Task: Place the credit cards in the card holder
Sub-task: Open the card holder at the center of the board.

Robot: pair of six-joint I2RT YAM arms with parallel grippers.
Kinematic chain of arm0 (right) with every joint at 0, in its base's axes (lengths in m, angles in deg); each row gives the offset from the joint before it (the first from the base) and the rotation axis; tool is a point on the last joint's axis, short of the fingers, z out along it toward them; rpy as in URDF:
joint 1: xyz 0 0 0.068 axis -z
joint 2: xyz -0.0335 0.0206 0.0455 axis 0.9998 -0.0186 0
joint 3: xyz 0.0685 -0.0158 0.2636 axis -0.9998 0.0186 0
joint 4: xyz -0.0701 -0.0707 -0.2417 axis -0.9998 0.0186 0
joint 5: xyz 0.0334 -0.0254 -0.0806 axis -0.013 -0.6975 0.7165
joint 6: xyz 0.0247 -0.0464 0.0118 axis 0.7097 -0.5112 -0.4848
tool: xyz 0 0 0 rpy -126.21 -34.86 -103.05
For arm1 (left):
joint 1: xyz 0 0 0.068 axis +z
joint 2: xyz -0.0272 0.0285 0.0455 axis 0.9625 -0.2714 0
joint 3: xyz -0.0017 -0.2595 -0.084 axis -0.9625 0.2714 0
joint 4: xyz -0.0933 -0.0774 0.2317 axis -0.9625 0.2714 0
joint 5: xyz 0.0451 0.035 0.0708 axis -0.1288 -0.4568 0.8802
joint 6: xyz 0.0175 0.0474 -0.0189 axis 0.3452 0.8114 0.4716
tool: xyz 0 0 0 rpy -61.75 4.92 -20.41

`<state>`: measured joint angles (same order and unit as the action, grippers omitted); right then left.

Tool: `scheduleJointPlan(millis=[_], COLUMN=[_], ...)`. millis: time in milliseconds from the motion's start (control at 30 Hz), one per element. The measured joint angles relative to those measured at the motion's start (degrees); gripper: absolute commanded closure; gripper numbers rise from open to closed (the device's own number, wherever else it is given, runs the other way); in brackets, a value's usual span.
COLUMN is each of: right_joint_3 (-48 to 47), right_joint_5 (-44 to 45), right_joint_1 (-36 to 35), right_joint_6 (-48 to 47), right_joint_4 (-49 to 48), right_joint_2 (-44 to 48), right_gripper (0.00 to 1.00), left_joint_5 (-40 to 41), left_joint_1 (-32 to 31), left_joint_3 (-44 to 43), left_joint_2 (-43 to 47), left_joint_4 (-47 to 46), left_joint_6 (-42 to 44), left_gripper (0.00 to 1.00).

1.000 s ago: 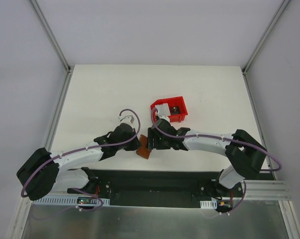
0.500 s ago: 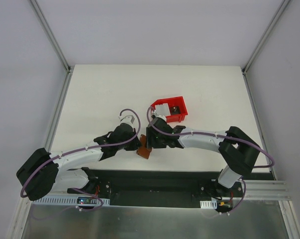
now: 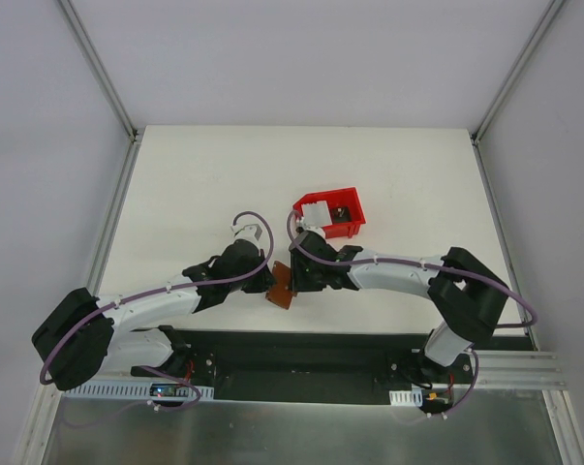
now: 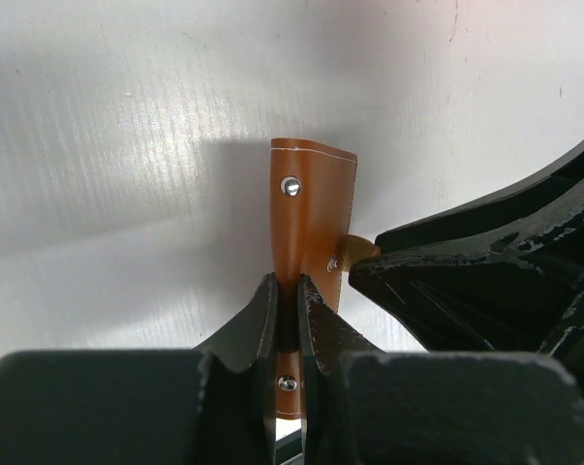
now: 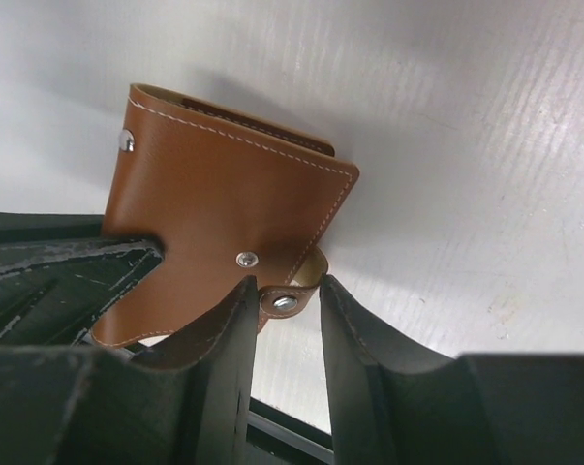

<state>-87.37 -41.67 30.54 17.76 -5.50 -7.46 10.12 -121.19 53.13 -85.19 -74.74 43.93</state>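
Brown card holder (image 4: 314, 208) between clamped jaws

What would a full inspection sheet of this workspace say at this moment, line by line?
Surface: white table, no spill or stain seen.
Job's things: brown card holder sits between the two grippers near the front edge. The whitish credit cards lie in the red bin, and none is seen in the holder.
Clutter: the red bin, and a small dark item inside it that is too small to tell.
Grippers: left gripper is shut on the card holder's edge. The jaws of the right gripper stand either side of the clasp tab; whether they grip it is unclear.
Cables: a purple cable runs along the left arm and another along the right; no snag seen.
Surroundings: grey walls and metal frame rails.
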Motion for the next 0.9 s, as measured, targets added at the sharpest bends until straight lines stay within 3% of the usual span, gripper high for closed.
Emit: scheduleJointPlan(millis=[900], right_joint_3=[2.8], right_joint_5=[1.55], right_joint_1=[0.0], right_joint_6=[0.02], right_joint_4=[3.72], right_joint_2=[2.86], right_gripper=[0.7], left_joint_5=[-0.02], left_joint_1=[0.0], left_joint_3=[-0.61], left_joint_2=[0.0], left_joint_4=[0.2], left_joint_6=[0.04], left_gripper=[1.0])
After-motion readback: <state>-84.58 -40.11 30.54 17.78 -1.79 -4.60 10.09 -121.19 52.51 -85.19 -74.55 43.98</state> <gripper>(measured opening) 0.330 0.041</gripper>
